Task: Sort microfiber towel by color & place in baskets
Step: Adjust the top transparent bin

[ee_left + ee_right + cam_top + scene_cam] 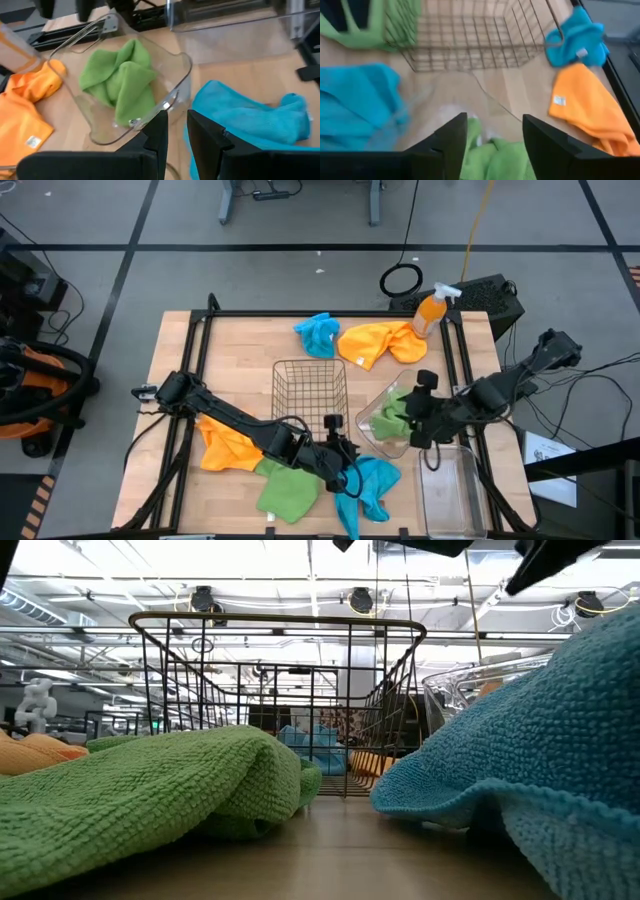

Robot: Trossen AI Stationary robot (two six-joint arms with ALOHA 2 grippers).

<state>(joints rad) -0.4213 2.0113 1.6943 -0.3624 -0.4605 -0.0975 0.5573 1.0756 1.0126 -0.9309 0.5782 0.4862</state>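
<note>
Left end effector [345, 452], fingers narrowly parted and empty, hovers at the blue towel [368, 485] on the bench; right end effector [418, 420], fingers spread, stands over the green towel [392, 416] in the clear tub [367, 426].

Right pincer [492, 145] fingers apart, poised over green towel [497, 160] in clear tub [485, 97]. Blue towel [357, 107] alongside on desk [520, 85]. Wire basket [470, 35] beyond. Orange towel [585, 112] nearby, white tag showing; second blue towel [577, 37] past it.
</note>
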